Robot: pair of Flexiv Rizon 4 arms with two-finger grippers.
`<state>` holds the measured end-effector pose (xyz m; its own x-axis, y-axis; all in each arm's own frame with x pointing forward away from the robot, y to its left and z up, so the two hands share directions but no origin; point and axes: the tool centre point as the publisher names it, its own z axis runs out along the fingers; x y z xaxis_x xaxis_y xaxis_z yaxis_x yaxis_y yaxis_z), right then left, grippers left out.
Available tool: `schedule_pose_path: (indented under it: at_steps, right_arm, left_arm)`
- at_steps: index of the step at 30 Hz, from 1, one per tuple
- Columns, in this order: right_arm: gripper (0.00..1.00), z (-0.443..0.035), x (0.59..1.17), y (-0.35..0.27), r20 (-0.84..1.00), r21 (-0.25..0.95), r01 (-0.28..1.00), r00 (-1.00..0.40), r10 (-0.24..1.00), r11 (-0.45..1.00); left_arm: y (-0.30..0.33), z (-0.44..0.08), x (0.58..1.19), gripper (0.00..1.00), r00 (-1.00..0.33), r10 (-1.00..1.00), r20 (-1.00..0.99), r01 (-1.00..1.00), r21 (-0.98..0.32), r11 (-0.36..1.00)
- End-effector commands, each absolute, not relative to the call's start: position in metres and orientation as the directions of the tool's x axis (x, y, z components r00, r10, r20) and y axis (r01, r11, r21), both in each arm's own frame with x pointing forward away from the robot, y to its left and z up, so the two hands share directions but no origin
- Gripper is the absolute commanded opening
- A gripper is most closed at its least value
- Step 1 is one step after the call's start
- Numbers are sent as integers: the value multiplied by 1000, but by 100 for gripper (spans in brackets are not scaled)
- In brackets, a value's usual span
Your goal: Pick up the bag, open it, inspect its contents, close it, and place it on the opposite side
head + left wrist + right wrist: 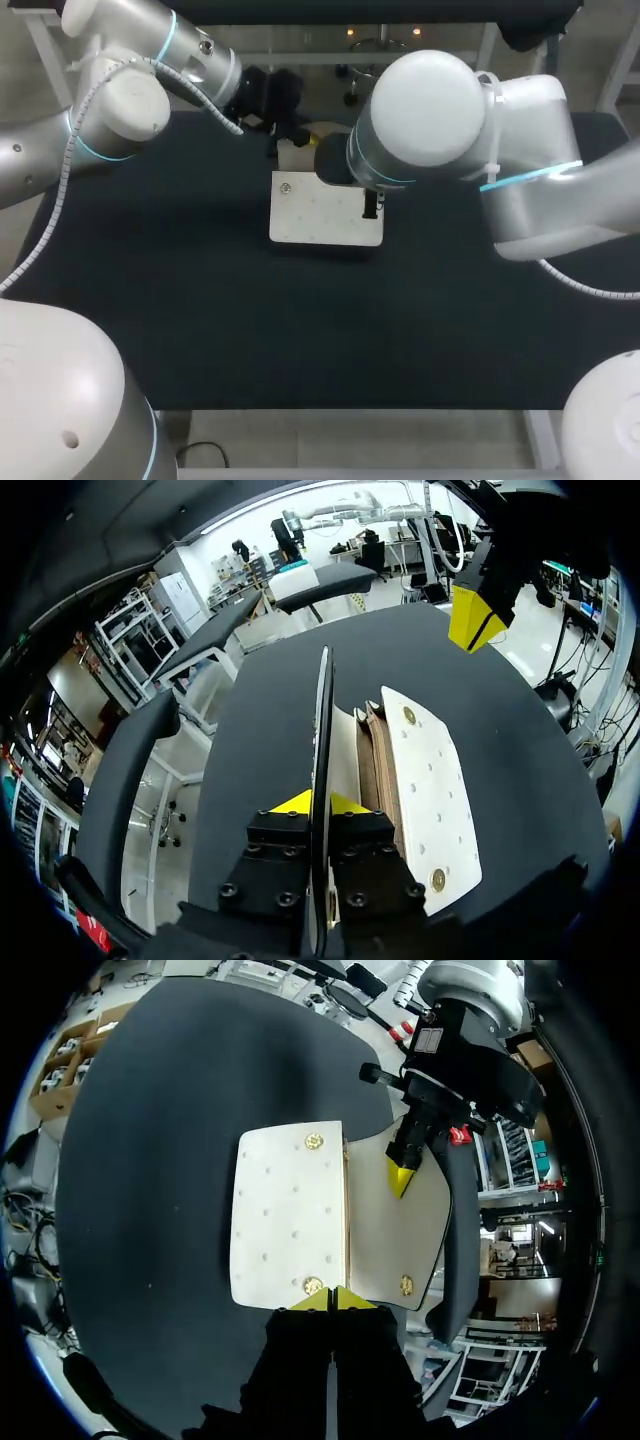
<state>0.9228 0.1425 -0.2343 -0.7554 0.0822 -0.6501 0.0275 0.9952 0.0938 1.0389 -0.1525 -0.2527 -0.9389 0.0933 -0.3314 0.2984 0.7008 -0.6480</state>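
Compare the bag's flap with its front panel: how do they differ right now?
The flap is lifted open, pinched in the left gripper. The front panel is held tilted above the table. The front panel shows small dots and a gold stud near each end, while the flap's inner face looks plain, with one gold snap in the right wrist view. Both are off-white.

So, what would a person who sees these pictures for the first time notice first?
First, the pale bag over the middle of the dark table. Its flap stands up on edge, pinched between the fingers of the left gripper. Then the right gripper, which hangs close over the bag's edge, under the big white right arm.
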Motion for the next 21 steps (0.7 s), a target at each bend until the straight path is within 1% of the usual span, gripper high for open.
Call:
schedule_pose_path:
  at_steps: [1, 12, 21]
  right_arm:
    - [0, -245, 935, 145, -666, 99, 17, -742, 79, 995]
    - [0, -255, 964, 153, -642, 102, -22, -765, 49, 994]
    - [0, -263, 988, 151, -638, 81, 22, -767, 68, 997]
  left_arm:
    - [-156, -244, 1043, 0, -946, 107, -305, 287, -641, 712]
    - [-160, -242, 1032, 0, -954, 122, -273, 277, -654, 704]
    - [-161, -236, 1025, 0, -952, 131, -276, 285, -650, 704]
